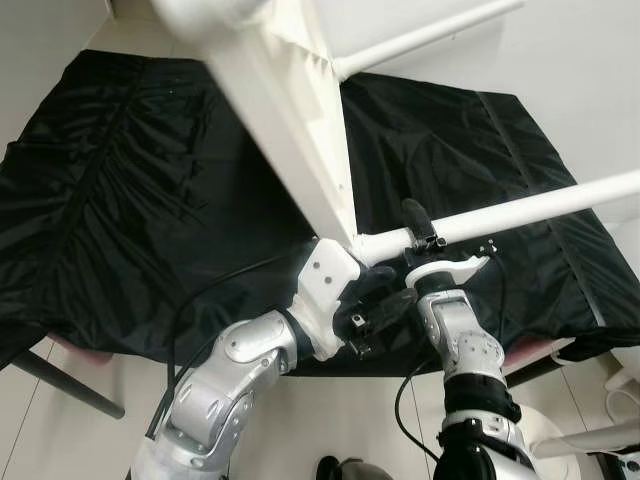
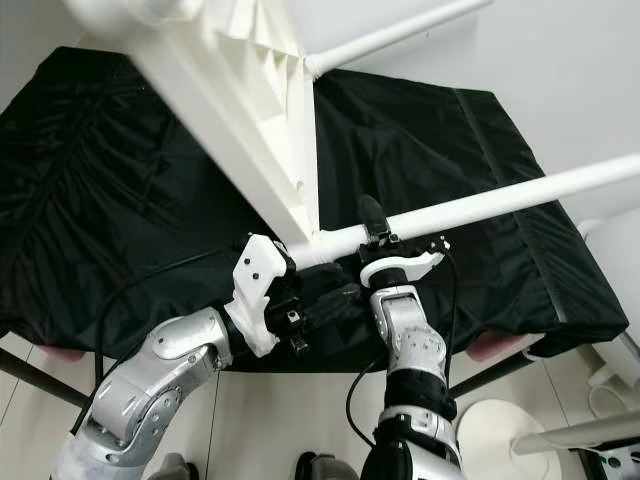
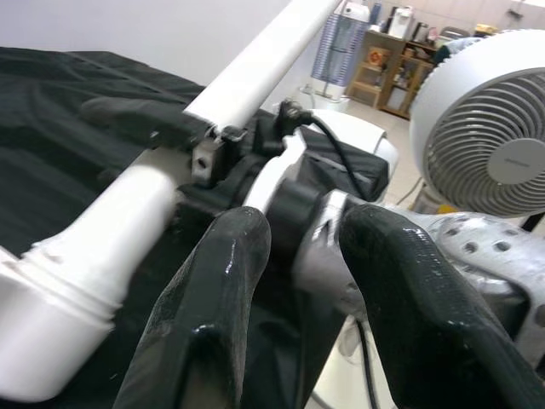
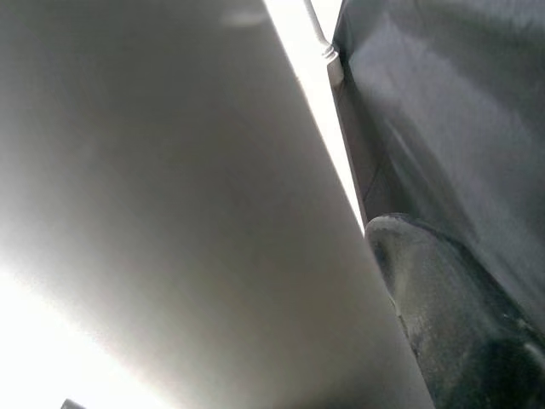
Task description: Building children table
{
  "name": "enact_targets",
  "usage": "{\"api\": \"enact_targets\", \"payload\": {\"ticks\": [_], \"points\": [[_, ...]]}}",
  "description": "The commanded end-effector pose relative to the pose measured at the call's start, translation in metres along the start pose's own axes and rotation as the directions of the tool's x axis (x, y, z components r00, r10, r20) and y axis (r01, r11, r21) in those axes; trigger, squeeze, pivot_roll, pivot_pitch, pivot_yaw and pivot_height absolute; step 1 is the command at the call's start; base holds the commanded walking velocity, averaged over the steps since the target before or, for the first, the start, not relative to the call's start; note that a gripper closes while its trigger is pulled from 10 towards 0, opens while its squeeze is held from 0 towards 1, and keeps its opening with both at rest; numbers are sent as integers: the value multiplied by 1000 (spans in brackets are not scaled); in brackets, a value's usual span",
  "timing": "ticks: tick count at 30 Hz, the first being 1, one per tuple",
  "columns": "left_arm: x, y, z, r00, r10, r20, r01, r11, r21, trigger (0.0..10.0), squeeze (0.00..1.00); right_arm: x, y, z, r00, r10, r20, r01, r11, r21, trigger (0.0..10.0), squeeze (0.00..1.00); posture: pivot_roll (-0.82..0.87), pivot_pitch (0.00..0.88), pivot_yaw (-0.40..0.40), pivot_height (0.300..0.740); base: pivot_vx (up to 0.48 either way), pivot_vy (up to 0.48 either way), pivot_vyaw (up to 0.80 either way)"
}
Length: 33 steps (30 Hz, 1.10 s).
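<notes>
Table leg (image 1: 520,210), white and round, runs across the middle of the head view toward three o'clock, screwed into the corner socket of the white table frame (image 1: 290,120). Closest in, the right gripper (image 1: 425,235) comes up from six o'clock, its black fingers (image 4: 451,324) clamped around that leg just beside the socket. At about seven o'clock the left gripper (image 3: 298,281) sits under the joint, fingers (image 3: 213,298) parted, holding nothing. Farther back, black cloth (image 1: 130,210) covers the counter. A white fan (image 3: 485,141) stands beyond.
</notes>
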<state>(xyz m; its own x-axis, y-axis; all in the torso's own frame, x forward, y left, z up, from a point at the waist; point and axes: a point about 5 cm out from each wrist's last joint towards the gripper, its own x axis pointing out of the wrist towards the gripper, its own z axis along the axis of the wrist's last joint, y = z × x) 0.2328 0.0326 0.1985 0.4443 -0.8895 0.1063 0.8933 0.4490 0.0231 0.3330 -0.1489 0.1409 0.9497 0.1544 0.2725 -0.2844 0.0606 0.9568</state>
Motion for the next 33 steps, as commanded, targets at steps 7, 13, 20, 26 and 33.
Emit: {"api": "enact_targets", "payload": {"ticks": [7, 13, 20, 26, 33], "points": [[-1, 7, -5, 999, 34, -32, -34, 999, -19, 10000, 0, -23, -12, -8, 984, 39, 175, -120, 868, 482, 10000, 0, 47, 172, -75, 740, 0, 0, 0], [0, 6, -7, 999, 31, -40, -31, 999, -18, 10000, 0, -33, -7, -2, 975, 80, 206, -165, 883, 439, 10000, 0, 49, 175, -70, 740, 0, 0, 0], [-4, 9, -10, 997, 45, -62, -46, 999, -11, 10000, 0, -66, -2, 0, 976, 46, 213, -144, 872, 468, 10000, 0, 56, 194, -68, 740, 0, 0, 0], [-11, 14, -12, 994, 65, -84, -65, 998, -5, 10000, 0, -85, 3, -4, 981, 34, 193, -124, 871, 475, 10000, 0, 55, 212, -52, 740, 0, 0, 0], [-15, 17, -10, 993, 81, -88, -81, 997, 3, 10000, 0, -113, 3, -16, 993, -98, 68, 65, 923, 380, 10000, 0, 50, 221, -53, 740, 0, 0, 0]]}}
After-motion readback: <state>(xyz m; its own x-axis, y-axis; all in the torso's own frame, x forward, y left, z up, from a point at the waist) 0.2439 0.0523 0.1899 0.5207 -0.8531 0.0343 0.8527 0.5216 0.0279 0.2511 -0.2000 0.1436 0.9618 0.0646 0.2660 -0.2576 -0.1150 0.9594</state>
